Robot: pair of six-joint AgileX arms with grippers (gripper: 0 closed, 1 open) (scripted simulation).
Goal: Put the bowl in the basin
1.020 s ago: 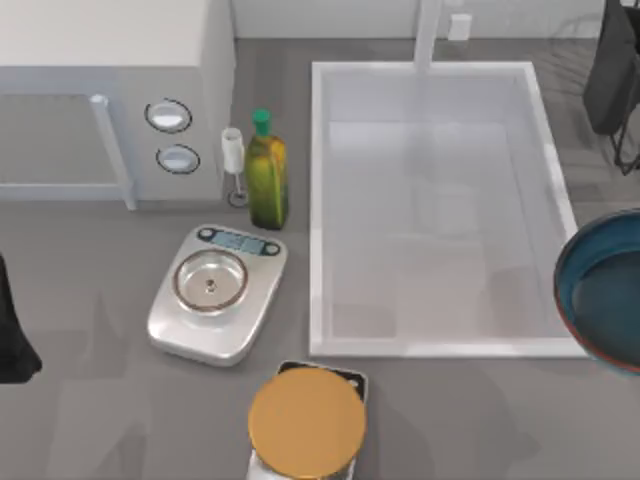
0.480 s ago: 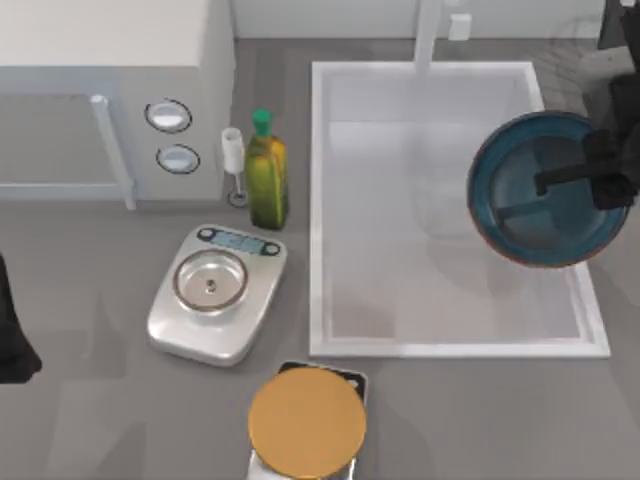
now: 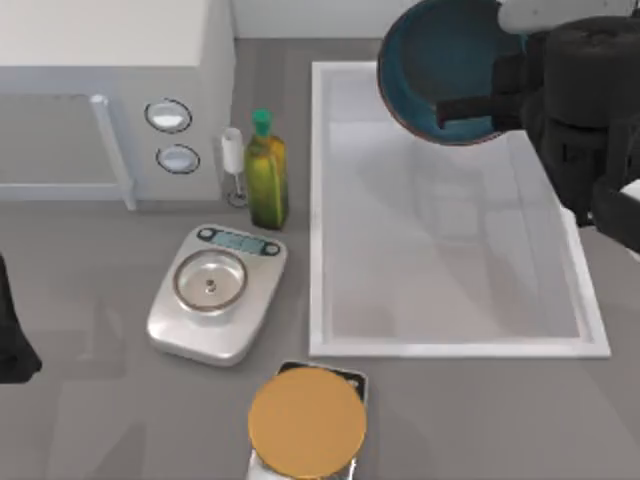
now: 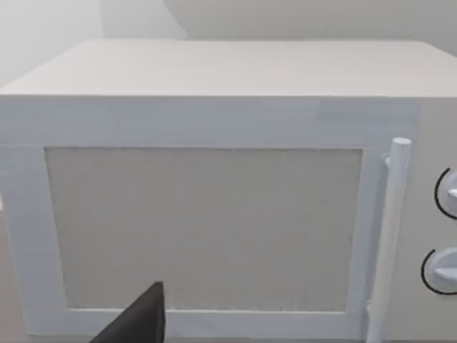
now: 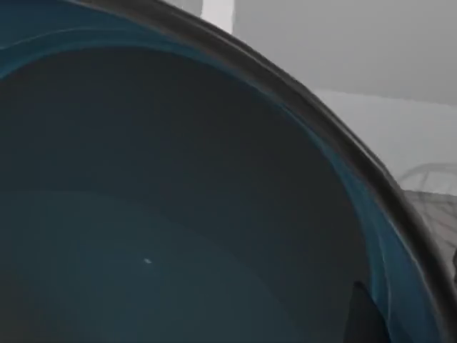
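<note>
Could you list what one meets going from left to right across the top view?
White oven → silver scale → green bottle → basin → bowl, held over the basin's far end → right hand.

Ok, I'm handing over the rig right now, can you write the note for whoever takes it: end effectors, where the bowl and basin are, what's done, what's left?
Right end effector: shut on the bowl, gripping its rim, held up over the far end of the basin.
Left arm: parked at the table's left edge, facing the white appliance.
Done: bowl picked up and carried over the basin.
Left: lower the bowl onto the basin's grey bottom, open the end effector, pull the arm clear. The bowl partly overhangs the far rim, so it may be wise to bring it nearer the middle before lowering.
</note>
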